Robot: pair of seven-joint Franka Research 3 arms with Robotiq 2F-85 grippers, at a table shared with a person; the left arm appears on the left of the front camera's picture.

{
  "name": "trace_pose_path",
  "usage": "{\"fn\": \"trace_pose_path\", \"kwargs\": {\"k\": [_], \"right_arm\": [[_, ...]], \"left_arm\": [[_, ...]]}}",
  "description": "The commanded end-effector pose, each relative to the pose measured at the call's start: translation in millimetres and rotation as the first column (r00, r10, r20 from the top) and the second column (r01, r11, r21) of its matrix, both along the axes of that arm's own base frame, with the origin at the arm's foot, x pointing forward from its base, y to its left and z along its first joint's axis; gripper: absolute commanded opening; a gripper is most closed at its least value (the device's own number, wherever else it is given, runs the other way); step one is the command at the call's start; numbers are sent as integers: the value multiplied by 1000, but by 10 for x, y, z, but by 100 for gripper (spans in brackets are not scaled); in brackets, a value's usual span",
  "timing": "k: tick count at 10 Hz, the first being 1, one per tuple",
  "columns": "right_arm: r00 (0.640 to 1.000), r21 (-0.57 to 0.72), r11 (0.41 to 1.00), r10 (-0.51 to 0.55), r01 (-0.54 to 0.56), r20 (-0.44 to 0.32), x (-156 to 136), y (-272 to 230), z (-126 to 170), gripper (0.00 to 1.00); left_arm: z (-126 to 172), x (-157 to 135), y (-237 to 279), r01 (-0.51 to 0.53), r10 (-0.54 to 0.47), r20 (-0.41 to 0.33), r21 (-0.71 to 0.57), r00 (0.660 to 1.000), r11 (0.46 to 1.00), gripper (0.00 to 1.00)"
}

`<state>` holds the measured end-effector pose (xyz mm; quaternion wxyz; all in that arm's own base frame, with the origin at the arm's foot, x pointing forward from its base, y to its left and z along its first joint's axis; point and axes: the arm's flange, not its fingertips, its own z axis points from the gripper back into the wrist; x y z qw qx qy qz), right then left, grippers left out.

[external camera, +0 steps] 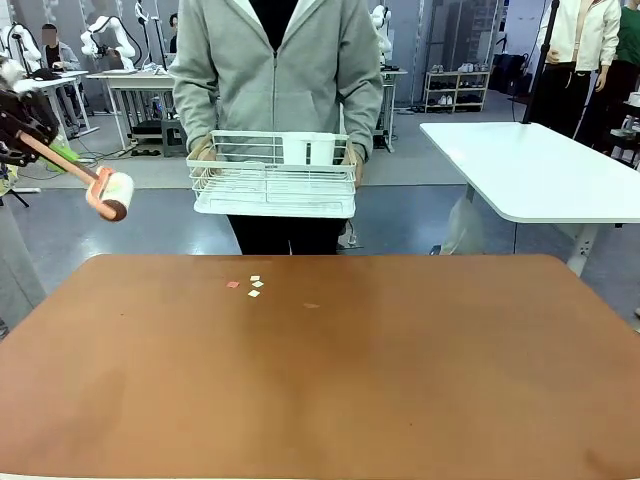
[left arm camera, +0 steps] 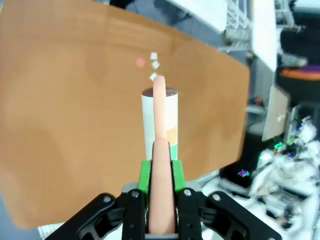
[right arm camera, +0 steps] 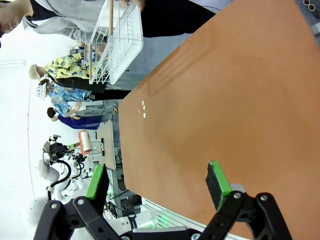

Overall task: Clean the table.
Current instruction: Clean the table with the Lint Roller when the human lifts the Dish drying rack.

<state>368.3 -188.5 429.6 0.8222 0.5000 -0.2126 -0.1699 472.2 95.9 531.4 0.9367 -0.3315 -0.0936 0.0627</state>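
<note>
Reddish-brown table [external camera: 420, 400] lies just before you, paper scraps [external camera: 250, 285] near its far edge. Your left gripper [left arm camera: 161, 170] is clamped on the lint roller [external camera: 112, 193]; right gripper [right arm camera: 157, 182] gapes empty. Lower the roller flat just short of the scraps, then roll through them

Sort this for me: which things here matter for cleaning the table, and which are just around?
For the job:
- brown table
- paper scraps lying on it
- lint roller, gripped by the left tool

Just around:
- white wire rack, held by the person
- white table
- right tool, open and empty
</note>
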Motion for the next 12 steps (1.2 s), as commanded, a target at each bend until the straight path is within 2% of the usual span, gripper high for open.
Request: {"fn": "trace_pose_path", "kwargs": {"k": [1, 3, 5, 6, 7, 12], "right_arm": [[1000, 12, 1000, -1, 1, 9, -4, -6, 24, 100], [1000, 12, 1000, -1, 1, 9, -4, -6, 24, 100], [1000, 12, 1000, -1, 1, 9, -4, -6, 24, 100], [1000, 12, 1000, -1, 1, 9, -4, -6, 24, 100], [1000, 12, 1000, -1, 1, 9, -4, -6, 24, 100], [1000, 12, 1000, -1, 1, 9, -4, -6, 24, 100]], "left_arm": [[-199, 376, -10, 215, -219, 14, 126, 976, 968, 21], [-528, 791, -159, 223, -227, 34, 90, 973, 971, 21], [-886, 954, -223, 196, -193, -47, 49, 980, 979, 21], [-893, 982, -195, 156, -155, -61, 22, 986, 987, 21], [-907, 876, -259, 232, -229, -43, 85, 972, 969, 21], [-933, 929, -271, 223, -220, -46, 75, 974, 972, 21]]}}
